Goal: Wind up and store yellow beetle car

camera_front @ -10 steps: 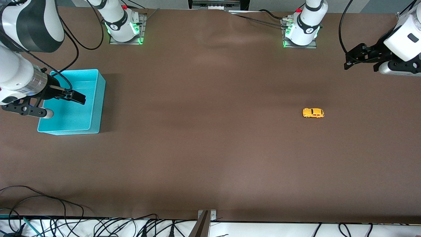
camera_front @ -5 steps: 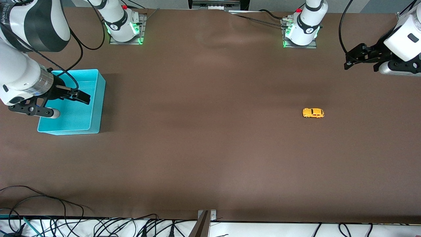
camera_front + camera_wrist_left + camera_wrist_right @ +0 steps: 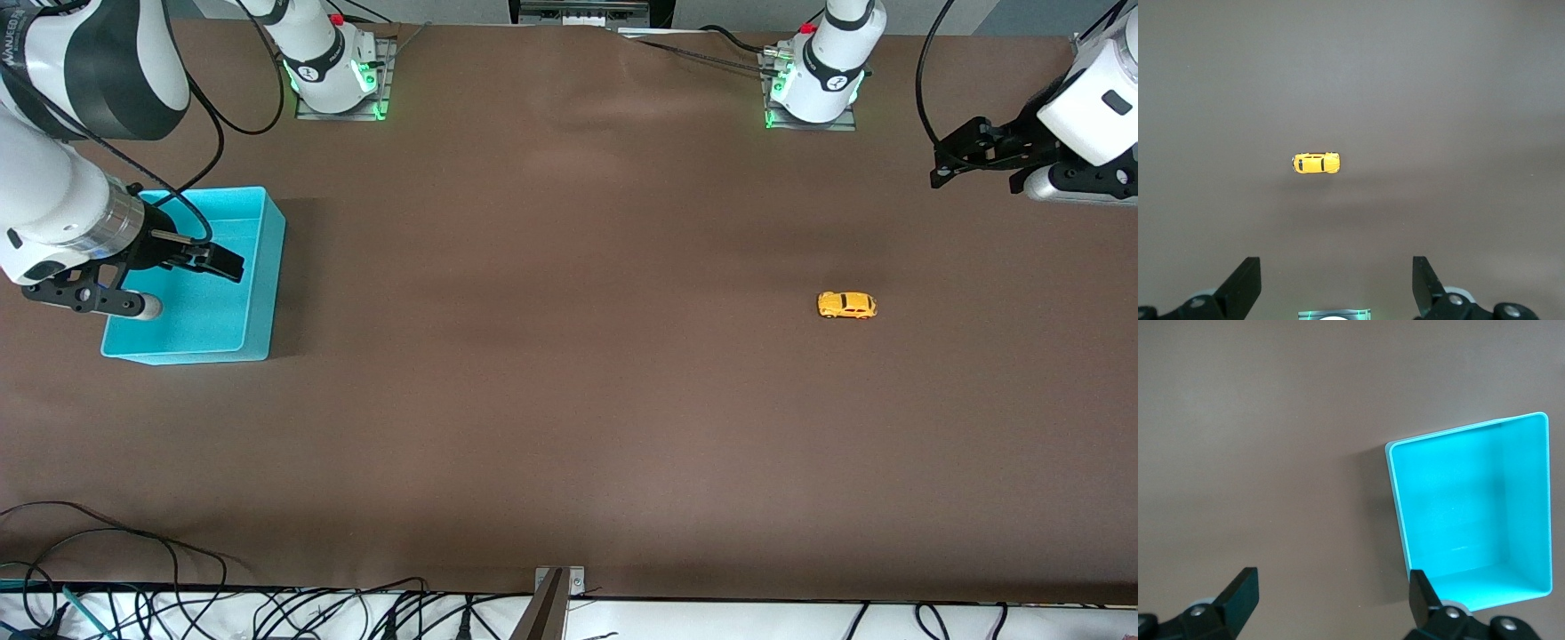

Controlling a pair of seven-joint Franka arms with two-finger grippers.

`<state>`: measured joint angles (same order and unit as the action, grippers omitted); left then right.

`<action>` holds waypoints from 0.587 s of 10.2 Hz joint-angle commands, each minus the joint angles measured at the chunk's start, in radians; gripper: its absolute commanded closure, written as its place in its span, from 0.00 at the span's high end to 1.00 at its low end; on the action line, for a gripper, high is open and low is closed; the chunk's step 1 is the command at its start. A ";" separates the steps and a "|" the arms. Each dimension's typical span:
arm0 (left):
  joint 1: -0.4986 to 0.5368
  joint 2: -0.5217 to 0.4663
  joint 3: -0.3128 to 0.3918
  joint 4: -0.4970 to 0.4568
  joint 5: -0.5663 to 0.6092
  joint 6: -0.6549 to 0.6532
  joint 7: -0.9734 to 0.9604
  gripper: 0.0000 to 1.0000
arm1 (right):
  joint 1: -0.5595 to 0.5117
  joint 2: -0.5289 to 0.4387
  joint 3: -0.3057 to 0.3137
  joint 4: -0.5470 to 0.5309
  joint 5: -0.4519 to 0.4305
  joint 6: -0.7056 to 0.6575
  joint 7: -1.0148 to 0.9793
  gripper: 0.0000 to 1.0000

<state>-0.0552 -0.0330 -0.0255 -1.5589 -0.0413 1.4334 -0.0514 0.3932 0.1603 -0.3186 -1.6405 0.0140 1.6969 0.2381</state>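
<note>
The yellow beetle car (image 3: 846,305) is left untouched on the table (image 3: 569,400), while the left gripper (image 3: 944,169) and the right gripper (image 3: 218,264), the latter over the turquoise bin (image 3: 258,267), are held wide open and empty.

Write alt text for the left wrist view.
A tiny yellow beetle car sits alone on the brown table, seen from above. The left gripper hangs above the table with its fingers spread wide open, holding nothing, the car between and ahead of them.

Bare brown table (image 3: 569,373) surrounds the yellow beetle car (image 3: 846,305) on every side; the turquoise bin (image 3: 253,267) stands well apart from it.
</note>
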 commanded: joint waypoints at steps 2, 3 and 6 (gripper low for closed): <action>0.005 0.004 0.001 0.014 -0.019 -0.018 -0.004 1.00 | -0.002 -0.005 0.000 -0.001 0.015 -0.002 0.012 1.00; 0.005 0.004 0.001 0.014 -0.017 -0.016 -0.004 1.00 | -0.002 -0.005 0.000 -0.001 0.015 -0.003 0.012 1.00; 0.017 0.005 0.004 0.014 -0.017 -0.016 0.005 1.00 | -0.004 -0.005 0.000 -0.001 0.015 -0.006 0.012 1.00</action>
<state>-0.0514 -0.0323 -0.0234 -1.5589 -0.0413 1.4327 -0.0514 0.3926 0.1604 -0.3186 -1.6405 0.0140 1.6964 0.2383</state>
